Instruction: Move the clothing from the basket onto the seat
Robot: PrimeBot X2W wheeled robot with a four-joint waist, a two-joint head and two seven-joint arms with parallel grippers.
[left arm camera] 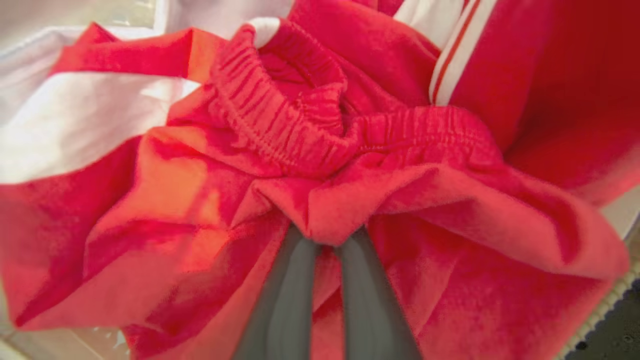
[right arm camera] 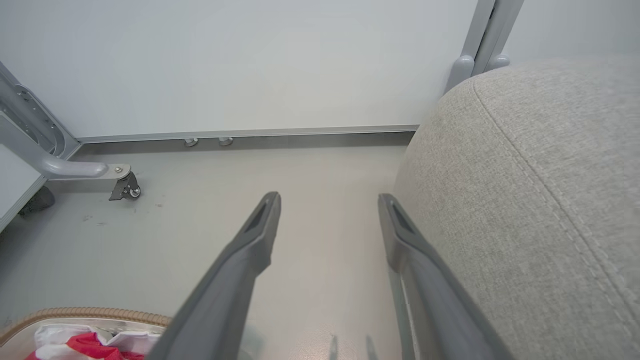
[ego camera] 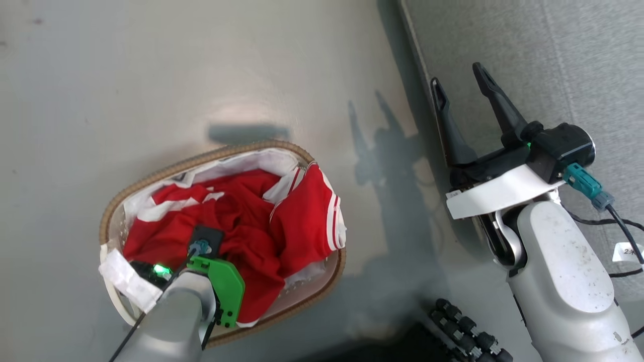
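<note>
The clothing (ego camera: 251, 221) lay crumpled in the basket (ego camera: 104, 223), bright red soft fabric with white stripe trim along 1 edge that lay up against the basket's right rim. In the left wrist view a gathered elastic waistband (left arm camera: 272, 130) curled through the heap. A white liner (ego camera: 261, 160) showed around the red at the far side. The basket stood on the pale floor (ego camera: 151, 65), left of the grey woven seat (ego camera: 543, 50) and apart from it.

The left gripper (left arm camera: 327, 239) reached down into the near-left part of the heap. Its 2 dark fingers were drawn close together, with a fold of the red fabric pinched and bunched over their tips. The right gripper (ego camera: 457, 75) hung by the seat's left edge, its 2 fingers spread wide with nothing between them.
</note>
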